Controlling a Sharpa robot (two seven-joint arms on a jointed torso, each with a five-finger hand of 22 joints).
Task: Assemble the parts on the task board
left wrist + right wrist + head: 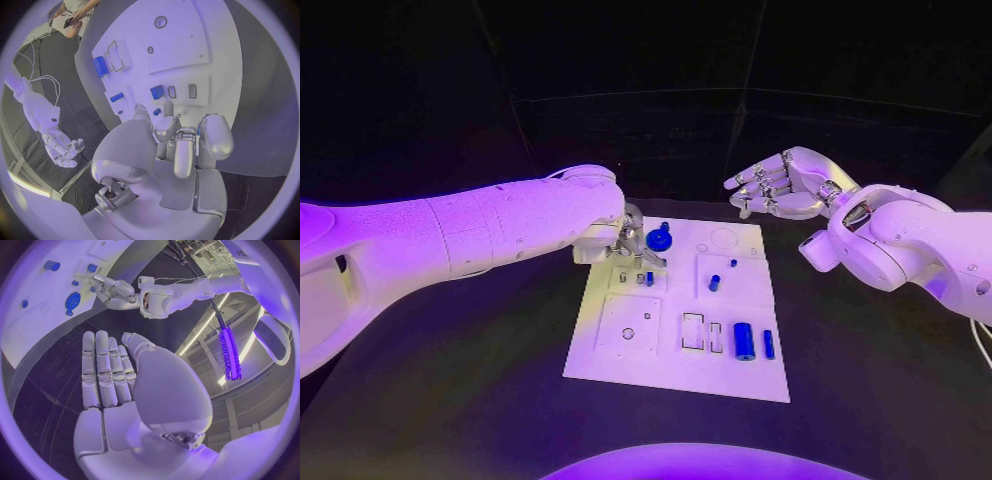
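Note:
The white task board [629, 355] lies in the middle of the black table. My left hand [626, 243] hovers over its far left corner with fingers bunched close together [182, 145]; a sliver of blue shows between them, and I cannot tell whether anything is held. A round blue part [659, 239] sits just beside that hand, also seen as the round blue part [73, 301]. Two small blue parts [648, 278] [714, 283] stand mid-board. A blue cylinder [746, 342] lies near the right edge. My right hand [783, 185] is raised beyond the board's far right corner, flat and empty.
A thin blue part [769, 344] lies beside the cylinder. Empty rectangular slots [692, 330] and a square plate with a small hole [629, 327] occupy the near half of the board. Black table [473, 380] surrounds the board on all sides.

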